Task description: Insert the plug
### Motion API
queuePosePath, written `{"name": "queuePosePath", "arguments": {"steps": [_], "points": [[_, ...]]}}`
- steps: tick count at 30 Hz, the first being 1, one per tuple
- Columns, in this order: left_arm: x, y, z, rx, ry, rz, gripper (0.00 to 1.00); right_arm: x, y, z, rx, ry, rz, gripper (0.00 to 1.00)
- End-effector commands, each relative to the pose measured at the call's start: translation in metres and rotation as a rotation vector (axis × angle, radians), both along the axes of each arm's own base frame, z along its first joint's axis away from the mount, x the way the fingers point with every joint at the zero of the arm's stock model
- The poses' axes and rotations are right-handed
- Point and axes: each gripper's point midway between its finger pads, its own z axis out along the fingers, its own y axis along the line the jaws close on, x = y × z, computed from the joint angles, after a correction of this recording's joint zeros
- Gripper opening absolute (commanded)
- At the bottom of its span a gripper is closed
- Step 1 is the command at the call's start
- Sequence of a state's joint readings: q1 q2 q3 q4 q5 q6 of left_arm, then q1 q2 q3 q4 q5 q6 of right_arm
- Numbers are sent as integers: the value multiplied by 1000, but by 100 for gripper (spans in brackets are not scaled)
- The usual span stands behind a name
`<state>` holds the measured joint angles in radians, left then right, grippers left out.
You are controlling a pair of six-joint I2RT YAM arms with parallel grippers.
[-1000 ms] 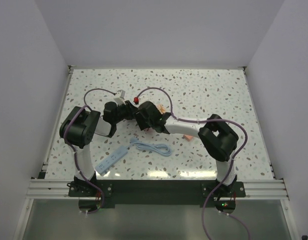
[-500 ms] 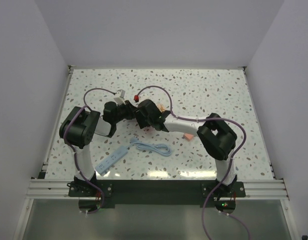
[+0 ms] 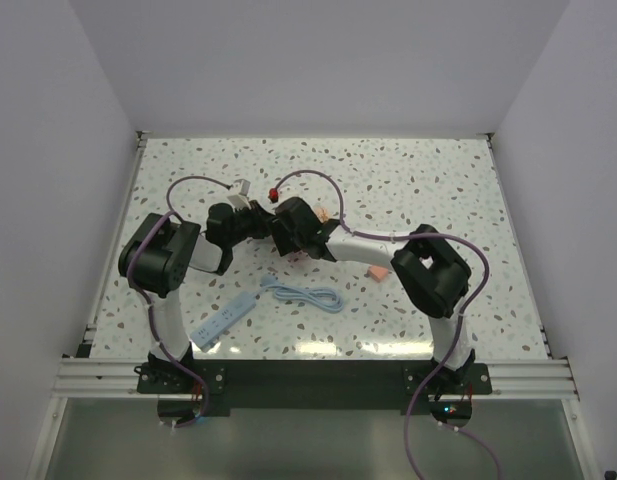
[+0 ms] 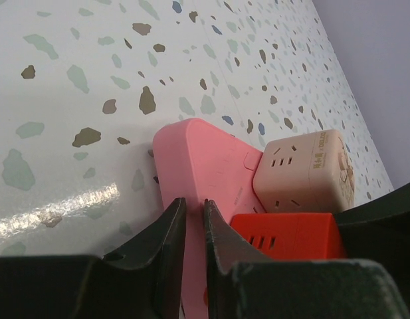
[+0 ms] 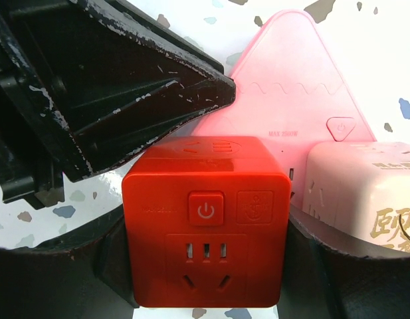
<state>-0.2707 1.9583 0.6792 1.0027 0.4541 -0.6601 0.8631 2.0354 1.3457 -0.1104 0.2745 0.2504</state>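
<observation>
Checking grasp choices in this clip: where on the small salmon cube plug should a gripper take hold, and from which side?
Likely across two opposite flat side faces of the salmon plug, coming from above. Its cube shape gives parallel faces to clamp. The red cube crowds one side and the pink triangle adjoins another, so the sides turned away from those look freest.

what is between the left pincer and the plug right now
The pink triangle lies between them: the left pincer sits at its near edge, and the plug is at its far side, beside the red cube.
</observation>
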Motion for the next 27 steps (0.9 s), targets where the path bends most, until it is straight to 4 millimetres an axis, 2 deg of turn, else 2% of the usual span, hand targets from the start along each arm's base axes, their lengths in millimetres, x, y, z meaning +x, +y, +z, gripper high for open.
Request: {"name": "queuePosePath", "arguments": {"steps": [1, 7, 13, 15, 16, 18, 19, 21, 23, 27], "points": [[-55, -17, -45, 39, 186, -164, 0, -68, -95, -136, -362, 366, -38, 0], [-50, -16, -37, 24, 178, -156, 0, -69, -99, -129, -355, 353, -40, 0], [-38, -8, -18, 15, 146, -134, 1, -57, -106, -115, -311, 338, -58, 0], [-32, -3, -8, 9, 126, -119, 12, -50, -111, -108, -296, 326, -74, 0], [-30, -1, 0, 11, 110, -115, 25, -48, -111, -105, -287, 323, -75, 0], [-23, 5, 8, 17, 93, -93, 36, -42, -116, -96, -261, 309, -93, 0], [-21, 8, 16, 24, 79, -87, 46, -40, -117, -93, -254, 303, -95, 0], [-18, 15, 20, 39, 80, -63, 56, -36, -122, -83, -236, 287, -109, 0], [-13, 23, 33, 60, 46, -35, 61, -31, -126, -76, -218, 277, -124, 0], [-16, 38, 45, 107, 16, 24, 76, -26, -132, -64, -193, 256, -148, 0]]}}
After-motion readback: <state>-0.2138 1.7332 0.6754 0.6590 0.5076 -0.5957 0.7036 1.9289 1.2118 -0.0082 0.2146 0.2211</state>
